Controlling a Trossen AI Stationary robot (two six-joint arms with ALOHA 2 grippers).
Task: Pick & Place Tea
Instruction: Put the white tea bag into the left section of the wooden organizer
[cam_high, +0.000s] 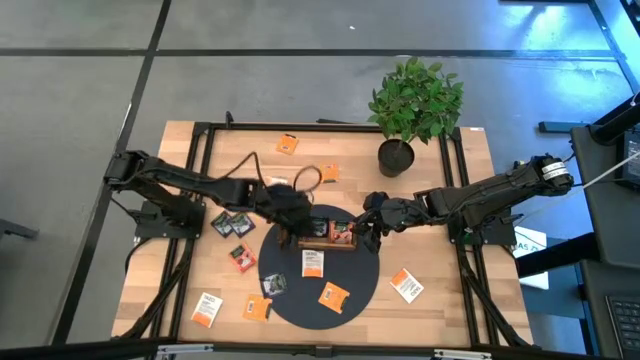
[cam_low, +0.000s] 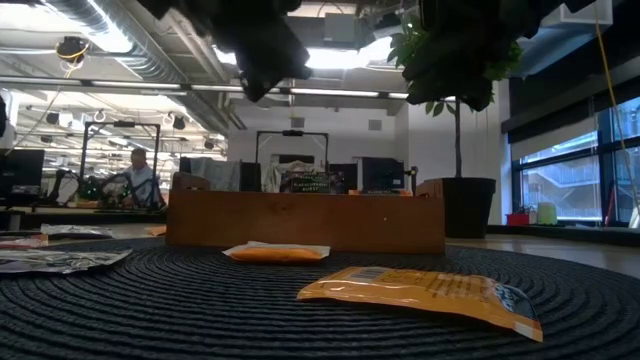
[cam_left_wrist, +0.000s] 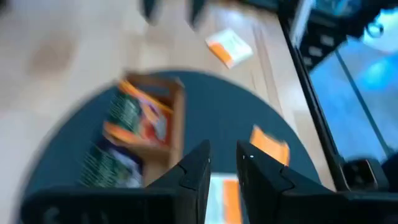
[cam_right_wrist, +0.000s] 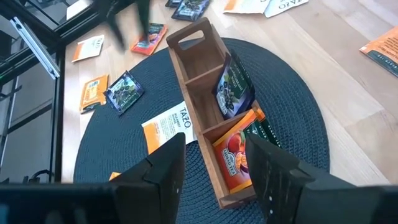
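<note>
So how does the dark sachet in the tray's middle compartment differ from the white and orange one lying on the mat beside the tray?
The dark sachet stands on edge, leaning inside the wooden tray; the white and orange sachet lies flat on the round mat outside it. The first is dark blue-black with a fruit picture; the second is mostly white with dark lettering and an orange end. Both are small, flat, square packets of similar size.

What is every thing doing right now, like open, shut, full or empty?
Left end effector: open, holding nothing, above the mat.
Right end effector: open, holding nothing.
Wooden tray: on the mat, two compartments hold sachets, one end empty.
Plant: upright.
</note>
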